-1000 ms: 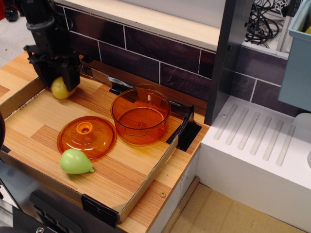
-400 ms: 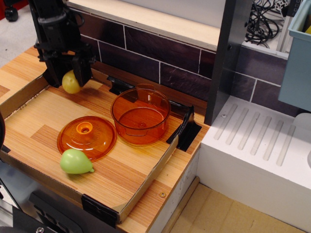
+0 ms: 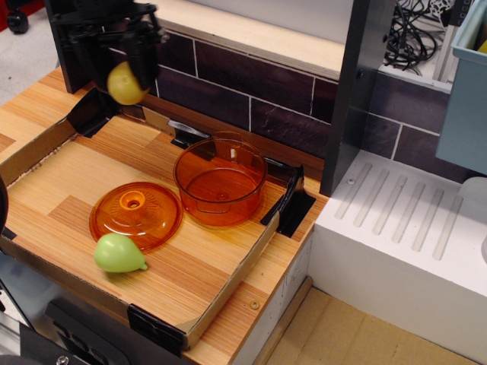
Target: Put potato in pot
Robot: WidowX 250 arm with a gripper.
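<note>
End effector (image 3: pixel 122 76) clamped on the potato (image 3: pixel 125 84), held in the air above the back left of the tray (image 3: pixel 228 293).

The black fingers (image 3: pixel 142 65) press against the potato from both sides, leaving its yellow underside showing below them; it hangs clear of the wooden surface, in front of the dark tiled wall (image 3: pixel 251 87). The pot (image 3: pixel 221 181) sits open and upright at the back right of the tray, well apart from the potato, to the right of it and nearer the camera. The lid (image 3: pixel 135 215) lies flat just beside the pot, knob up. The green pear (image 3: pixel 119 253) rests at the lid's near edge, touching or almost touching it. The tray stands on the desk (image 3: pixel 27 114).
</note>
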